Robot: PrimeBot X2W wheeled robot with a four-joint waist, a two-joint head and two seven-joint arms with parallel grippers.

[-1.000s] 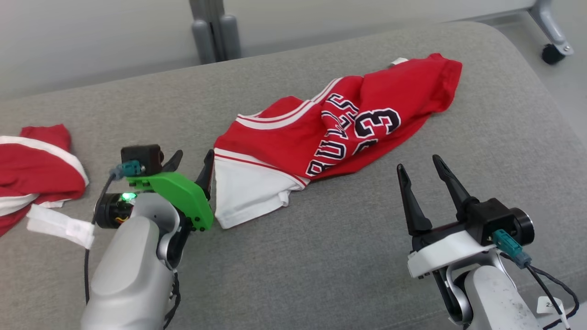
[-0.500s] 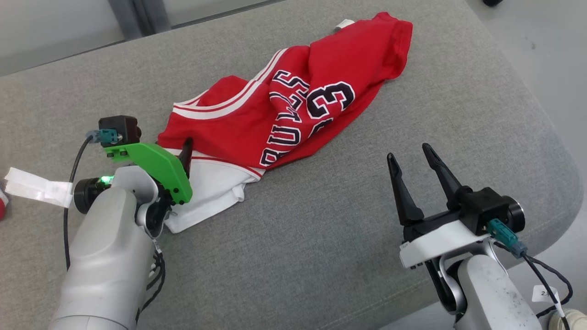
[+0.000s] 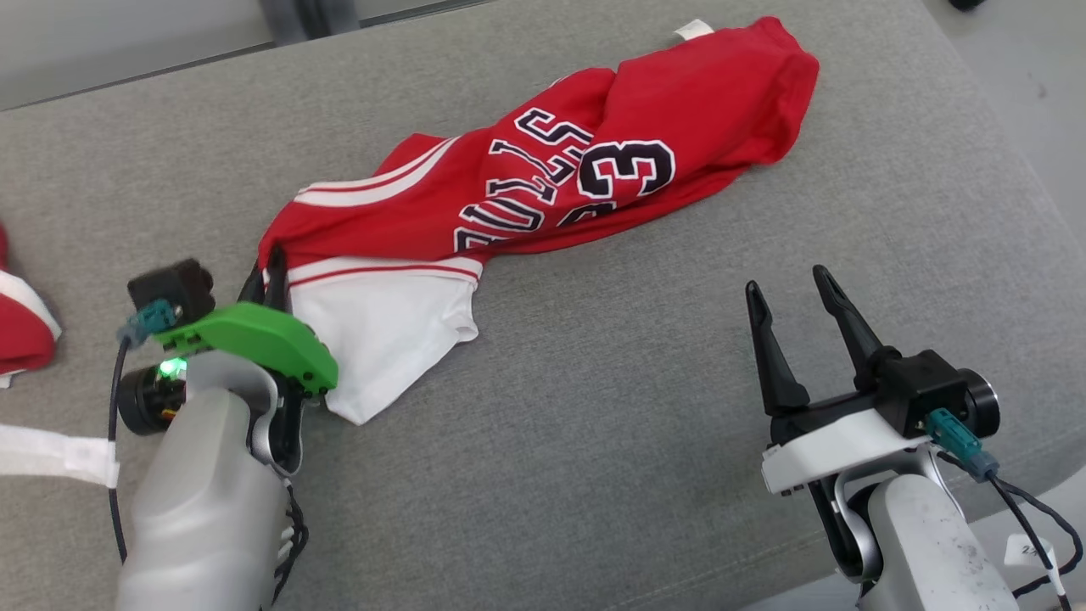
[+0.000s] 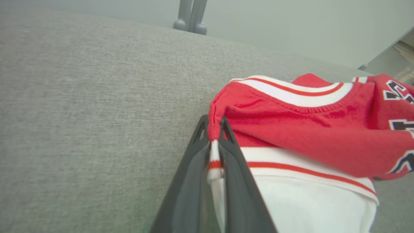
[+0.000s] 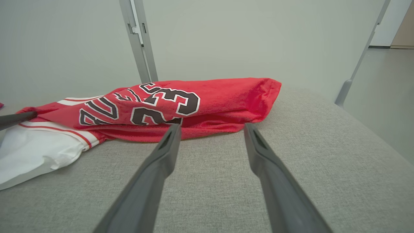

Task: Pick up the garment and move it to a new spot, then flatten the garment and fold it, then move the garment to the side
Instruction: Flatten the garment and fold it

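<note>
While the left tool (image 4: 213, 126) pinches the garment (image 3: 721, 93), the right tool (image 3: 786, 282) stands wide, empty.

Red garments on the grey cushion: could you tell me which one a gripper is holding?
The numbered jersey in the middle; the left gripper is shut on its striped edge. The other red garment lies untouched at the far left.

garment (image 3: 543, 182) on cushion (image 3: 594, 441), l fingers (image 3: 274, 276) at its left end, r fingers (image 3: 770, 361) apart, front-right

Two red garments: jersey (image 3: 543, 195) mid-frame, second garment (image 3: 21, 331) at left edge. Two pincers: left pincer (image 3: 267, 265), right pincer (image 3: 786, 282). One white strip (image 3: 55, 454).
</note>
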